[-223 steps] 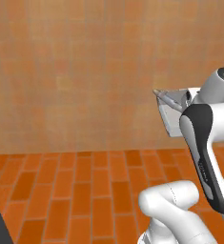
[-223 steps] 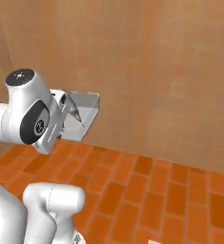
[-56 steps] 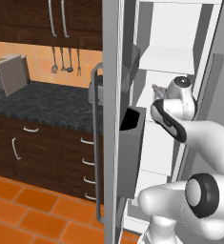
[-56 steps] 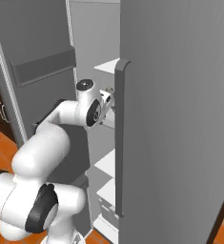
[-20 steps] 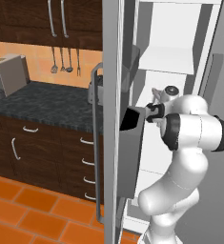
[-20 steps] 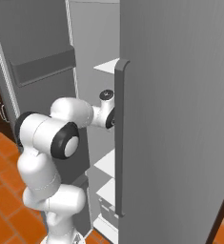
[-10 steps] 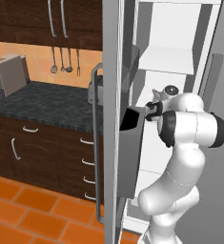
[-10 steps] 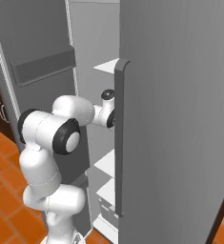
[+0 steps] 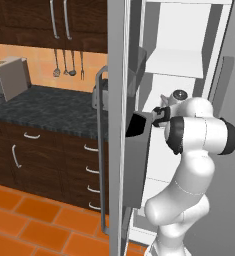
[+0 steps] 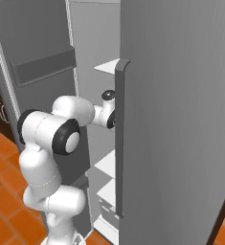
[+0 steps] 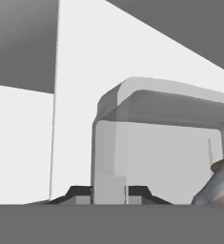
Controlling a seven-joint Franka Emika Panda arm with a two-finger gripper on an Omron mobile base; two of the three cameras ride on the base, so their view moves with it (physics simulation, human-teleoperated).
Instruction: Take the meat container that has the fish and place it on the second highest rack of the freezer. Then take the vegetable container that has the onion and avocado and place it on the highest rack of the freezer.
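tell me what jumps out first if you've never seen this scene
The white robot arm reaching deep into the open freezer, between its white shelves. In the hand view, a clear container stands right in front of the tool, with the silvery fish at its right side.

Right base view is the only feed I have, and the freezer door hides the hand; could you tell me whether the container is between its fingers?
Observer: Yes. In the hand view a wall of the clear container stands between the two finger tips of the hand. I cannot tell whether they clamp it.
Operator: Thank you. Is it the one with the fish?
Observer: Yes, the silvery fish shows inside it, at the lower right of the hand view.
Operator: And how high up is the hand?
Observer: In the left base view it reaches into the freezer below a white shelf, beside the dark door bin.
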